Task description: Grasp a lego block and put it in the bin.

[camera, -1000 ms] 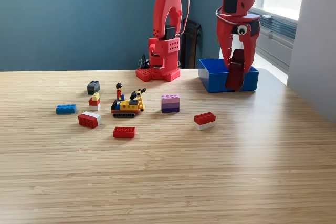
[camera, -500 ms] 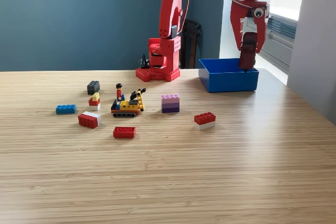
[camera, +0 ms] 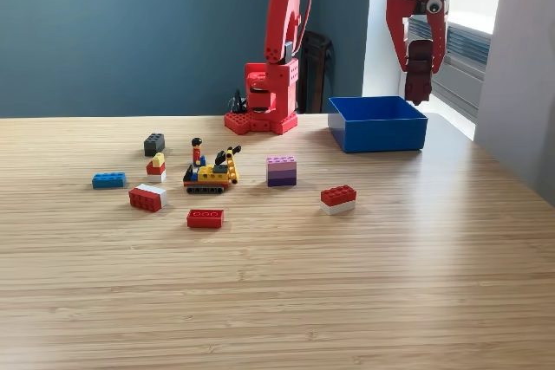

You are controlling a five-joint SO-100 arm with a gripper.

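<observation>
Claw hangs above the bin's far corner; whether the jaws are open is unclear. Blocks below-left look light, rigid, slick; pinch the red-white block across flat sides.

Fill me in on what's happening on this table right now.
A red robot arm is sorting toy bricks into the blue bin at the back of the table. Its gripper hangs above the bin's far right corner; whether the jaws are open is unclear. Out on the wood lie the pink-and-purple block, the red-and-white block, the flat red brick, the light blue brick, the dark grey brick and a small yellow toy vehicle with a figure.
</observation>
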